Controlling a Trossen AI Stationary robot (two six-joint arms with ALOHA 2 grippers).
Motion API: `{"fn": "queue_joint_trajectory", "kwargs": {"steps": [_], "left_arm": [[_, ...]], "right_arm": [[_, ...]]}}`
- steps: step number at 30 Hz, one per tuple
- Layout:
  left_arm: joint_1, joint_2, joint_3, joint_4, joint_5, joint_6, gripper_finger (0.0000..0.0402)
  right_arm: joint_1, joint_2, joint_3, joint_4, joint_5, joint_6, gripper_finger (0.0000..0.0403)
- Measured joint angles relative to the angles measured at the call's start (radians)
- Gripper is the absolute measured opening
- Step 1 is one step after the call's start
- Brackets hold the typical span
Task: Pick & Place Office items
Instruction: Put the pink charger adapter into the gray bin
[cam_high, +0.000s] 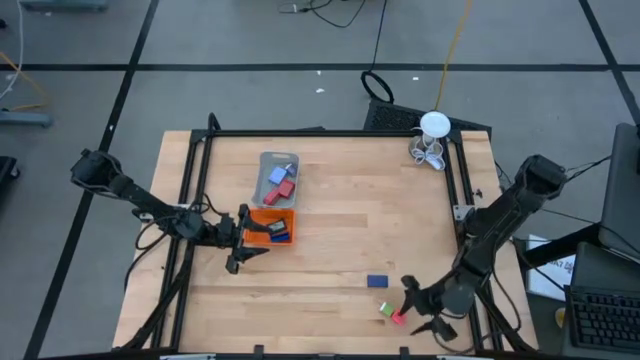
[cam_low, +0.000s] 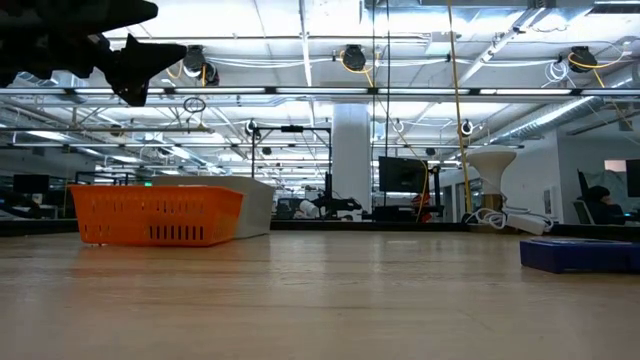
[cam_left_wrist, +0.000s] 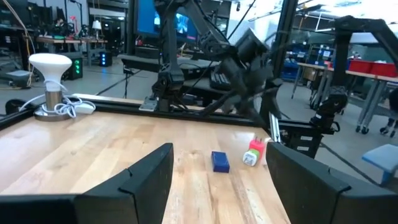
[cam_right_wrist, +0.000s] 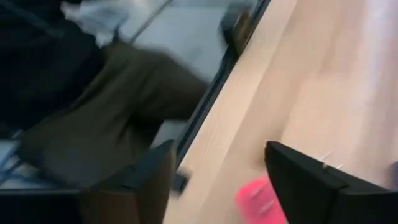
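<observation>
Several small office items show. A blue block (cam_high: 377, 282) (cam_low: 580, 253) (cam_left_wrist: 219, 161) lies flat on the table. Near the near edge lie a green-white piece (cam_high: 385, 308) and a pink piece (cam_high: 399, 317) (cam_left_wrist: 254, 149) (cam_right_wrist: 261, 200). Blue and red pieces lie in the grey tray (cam_high: 266, 160), and a blue-black one in the orange tray (cam_high: 256, 217) (cam_low: 155, 215). My right gripper (cam_high: 413, 306) (cam_right_wrist: 217, 180) is open, low by the pink piece, which shows between its fingers. My left gripper (cam_high: 249, 240) (cam_low: 140, 62) (cam_left_wrist: 217, 180) is open and empty, raised beside the orange tray's left side.
A white round thing with wire loops (cam_high: 432, 140) (cam_left_wrist: 51, 78) stands at the far right corner. A black frame rail (cam_high: 330, 132) runs along the table's edges. The two trays sit end to end, left of centre. Bare wood lies between the trays and the blue block.
</observation>
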Motion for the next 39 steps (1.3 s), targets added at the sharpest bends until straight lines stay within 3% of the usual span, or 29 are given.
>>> {"fn": "queue_joint_trajectory", "kwargs": {"steps": [5, 9, 14, 22, 31, 39], "left_arm": [[0.0, 0.0, 0.0, -0.002, 0.0, -0.048, 0.0255], [0.0, 0.0, 0.0, -0.003, 0.0, -0.069, 0.0255], [0.0, 0.0, 0.0, -0.015, 0.0, -0.069, 0.0255], [0.0, 0.0, 0.0, -0.05, -0.015, -0.085, 0.0255], [0.0, 0.0, 0.0, -0.055, -0.026, -0.101, 0.0255], [0.0, 0.0, 0.0, -0.055, -0.026, -0.101, 0.0255]], "right_arm": [[0.015, 0.062, 0.0, -0.048, -0.031, 0.143, 0.0275], [0.045, 0.101, 0.003, -0.04, -0.026, 0.203, 0.027], [0.075, 0.119, -0.006, -0.05, -0.122, 0.288, 0.0258], [0.075, 0.114, 0.001, 0.056, -0.035, 0.173, 0.0256], [0.051, 0.128, -0.002, -0.164, 0.096, 0.204, 0.0256], [0.026, 0.173, 0.001, -0.114, 0.128, 0.182, 0.0256]]}}
